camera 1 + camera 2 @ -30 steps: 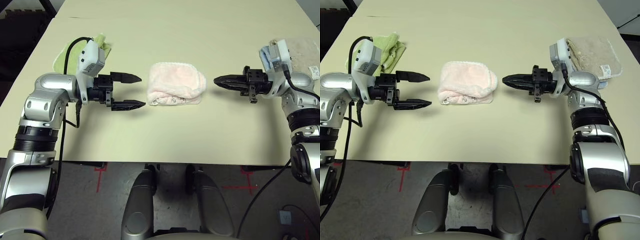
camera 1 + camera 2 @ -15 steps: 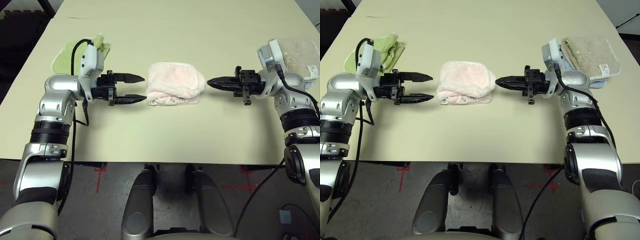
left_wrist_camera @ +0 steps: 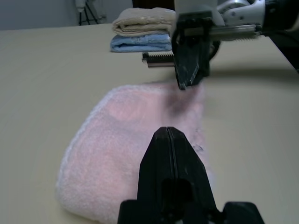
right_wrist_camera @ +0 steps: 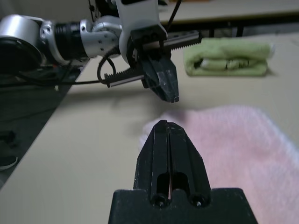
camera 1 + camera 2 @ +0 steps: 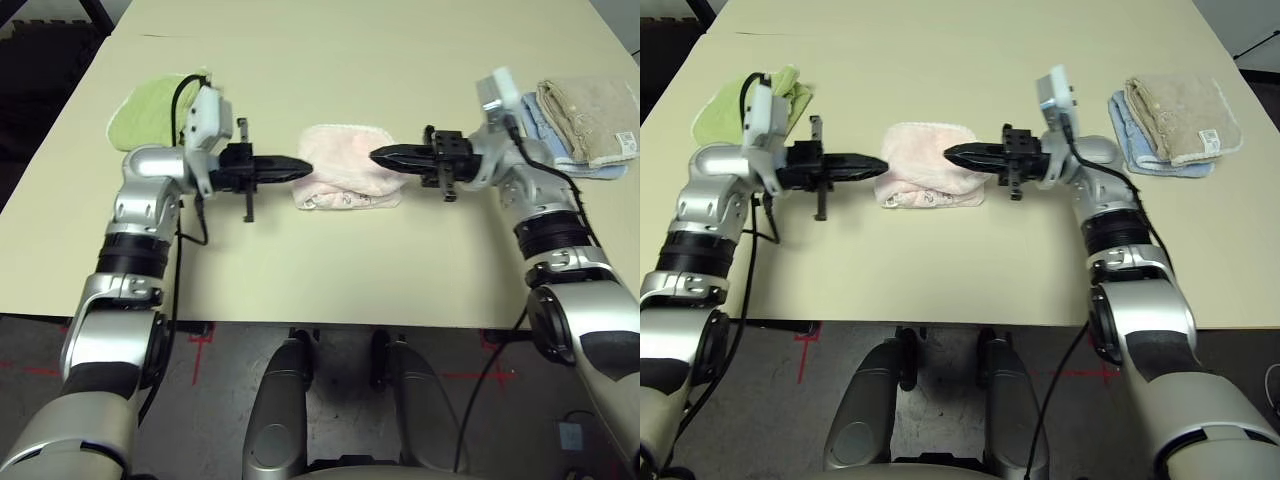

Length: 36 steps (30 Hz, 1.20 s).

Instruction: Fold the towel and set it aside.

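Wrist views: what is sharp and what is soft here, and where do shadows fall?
Left wrist view: the near left claw is fairly crisp, the pink towel soft, with the right claw casting a dim shadow on it. Right wrist view: the right claw's fingers are sharp, the green towel and far background blurred.

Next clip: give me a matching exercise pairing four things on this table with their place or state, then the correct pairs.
Things:
1. pink towel
2. light green towel
3. beige towel
4. left end effector

Places or states:
A. stacked on the blue towel, at the table's right
B. shut, tip at the pink towel's left edge
C. folded, mid-table between both end effectors
D. behind the left arm, at the table's left

Pairs: 1-C, 2-D, 3-A, 4-B
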Available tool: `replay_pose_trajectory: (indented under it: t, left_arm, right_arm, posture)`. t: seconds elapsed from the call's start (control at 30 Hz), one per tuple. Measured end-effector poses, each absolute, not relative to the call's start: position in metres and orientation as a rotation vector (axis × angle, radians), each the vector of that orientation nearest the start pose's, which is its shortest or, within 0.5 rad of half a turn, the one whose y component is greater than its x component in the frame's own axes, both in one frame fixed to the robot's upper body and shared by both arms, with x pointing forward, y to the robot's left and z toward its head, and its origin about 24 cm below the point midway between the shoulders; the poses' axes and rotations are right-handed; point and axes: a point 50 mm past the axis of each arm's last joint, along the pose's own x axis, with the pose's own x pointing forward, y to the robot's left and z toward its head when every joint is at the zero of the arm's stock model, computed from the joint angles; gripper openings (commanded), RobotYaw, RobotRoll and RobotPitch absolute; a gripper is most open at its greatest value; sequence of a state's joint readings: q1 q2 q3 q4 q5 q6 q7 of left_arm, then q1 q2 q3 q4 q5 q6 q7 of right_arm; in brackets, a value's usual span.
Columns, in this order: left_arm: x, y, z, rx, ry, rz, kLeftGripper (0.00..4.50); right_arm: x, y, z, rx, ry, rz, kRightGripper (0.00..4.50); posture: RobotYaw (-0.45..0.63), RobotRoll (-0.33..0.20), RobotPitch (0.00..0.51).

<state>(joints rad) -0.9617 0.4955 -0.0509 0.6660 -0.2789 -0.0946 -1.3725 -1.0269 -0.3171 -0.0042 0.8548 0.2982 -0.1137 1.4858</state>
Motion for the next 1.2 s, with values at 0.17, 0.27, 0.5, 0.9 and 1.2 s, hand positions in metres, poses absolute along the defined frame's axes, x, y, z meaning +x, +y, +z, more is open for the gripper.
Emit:
replay_pose_trajectory:
  t: [0.17,0.27,0.5,0.9,1.2]
  left_arm:
    - [0.368,0.155,0.204,0.411,-0.154,-1.309,0.04]
    - [0.372,0.155,0.195,0.428,-0.098,-1.302,0.04]
    - [0.375,0.162,0.176,0.468,-0.006,-1.276,0.04]
    - [0.379,0.186,0.185,0.505,-0.006,-1.165,0.04]
    - [0.375,0.207,0.217,0.407,-0.130,-1.117,0.04]
  right_arm:
    - [0.372,-0.128,0.181,-0.234,-0.143,1.438,0.00]
    - [0.375,-0.131,0.174,-0.248,-0.103,1.397,0.00]
    - [0.381,-0.128,0.158,-0.270,-0.020,1.304,0.00]
    - [0.385,-0.141,0.166,-0.325,-0.017,1.262,0.00]
    - [0.387,-0.178,0.204,-0.182,-0.148,1.183,0.00]
  posture:
    - [0.00,0.000,0.267]
    - [-0.01,0.000,0.270]
    - [-0.02,0.000,0.274]
    - [-0.01,0.000,0.283]
    - [-0.02,0.000,0.289]
